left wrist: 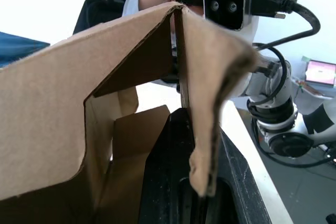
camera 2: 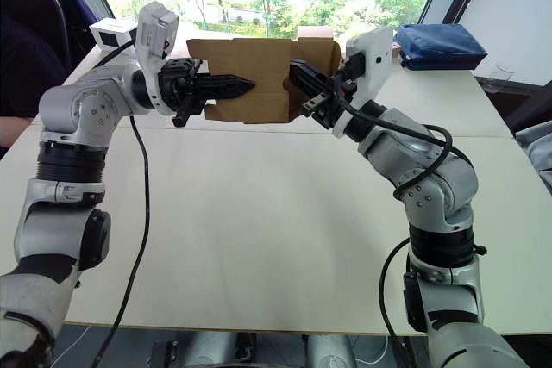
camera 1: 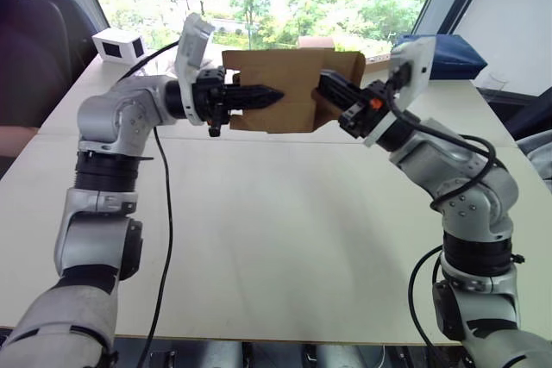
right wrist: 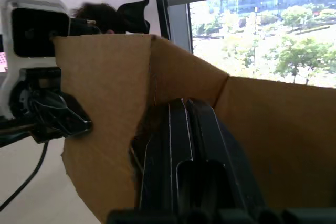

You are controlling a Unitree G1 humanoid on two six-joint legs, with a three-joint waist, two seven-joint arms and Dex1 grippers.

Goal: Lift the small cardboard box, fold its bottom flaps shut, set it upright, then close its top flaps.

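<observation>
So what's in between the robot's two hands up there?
The small cardboard box, held above the table. The left end effector meets it from one side, the right end effector from the other, seen in the left eye view.

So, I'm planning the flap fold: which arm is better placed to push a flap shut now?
Probably the right: the left gripper lies across the small cardboard box's front face and seems to pinch its wall, carrying it, while the right gripper holds nothing.

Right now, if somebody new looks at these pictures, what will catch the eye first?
The small cardboard box held up in the air above the pale table, in front of the bright window. The left end effector lies across its front face, and the right end effector is at its other end. Behind, a white box and a blue bag sit on the table.
</observation>
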